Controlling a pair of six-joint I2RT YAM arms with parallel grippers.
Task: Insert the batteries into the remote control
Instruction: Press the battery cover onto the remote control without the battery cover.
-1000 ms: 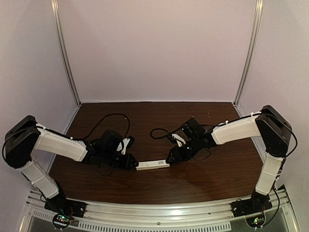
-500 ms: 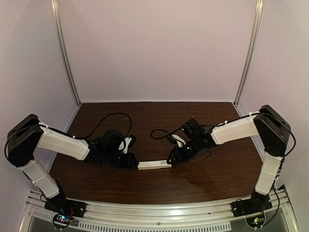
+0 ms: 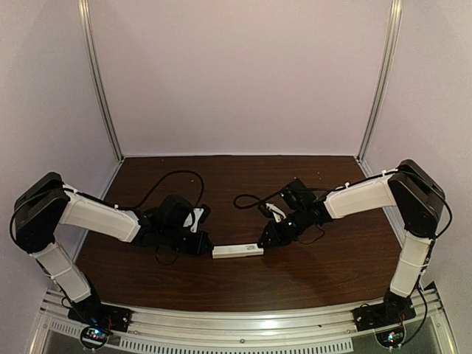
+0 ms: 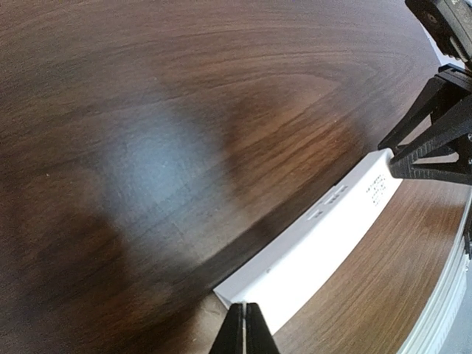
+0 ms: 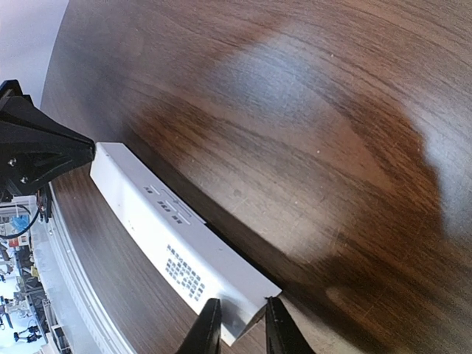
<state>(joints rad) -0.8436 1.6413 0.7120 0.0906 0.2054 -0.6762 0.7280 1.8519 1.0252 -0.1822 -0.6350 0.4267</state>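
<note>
One remote (image 3: 237, 251) lies on the counter (image 3: 310, 276). Left fingers (image 4: 234, 333), pressed together, touch one end; right fingers (image 5: 209, 324), barely spread, pinch its other end.

A robot test booth — lab setting.
Blank pale walls (image 3: 243, 74), metal corner posts (image 3: 98, 81), robot arms (image 3: 96, 217) bolted to a rail (image 3: 243, 318).

The table (image 4: 147, 110) is dark, grained wood with a glossy, reflective finish, the remote control (image 5: 177, 243) is smooth matt white plastic, and the rail (image 3: 243, 324) along the table's 6 o'clock edge is ribbed silvery metal.
</note>
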